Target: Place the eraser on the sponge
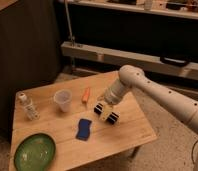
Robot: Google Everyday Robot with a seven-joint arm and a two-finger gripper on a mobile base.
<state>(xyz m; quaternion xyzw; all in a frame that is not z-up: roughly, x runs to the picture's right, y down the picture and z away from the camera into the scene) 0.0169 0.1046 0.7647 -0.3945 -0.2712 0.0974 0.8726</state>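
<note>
The eraser [112, 118], a small black block with pale stripes, lies on the wooden table [132, 127] right of centre. My gripper [107, 108] comes down from the white arm at the right and sits directly over the eraser's middle, hiding part of it. The sponge [83, 128], a flat dark-blue pad, rests on the table a short way to the left of the eraser and nearer the front edge, apart from it.
An orange carrot [86, 95] lies just behind the eraser. A translucent cup [63, 100] stands left of the carrot, and a small bottle [28, 106] stands near the left edge. A round green plate [34, 151] occupies the front left corner.
</note>
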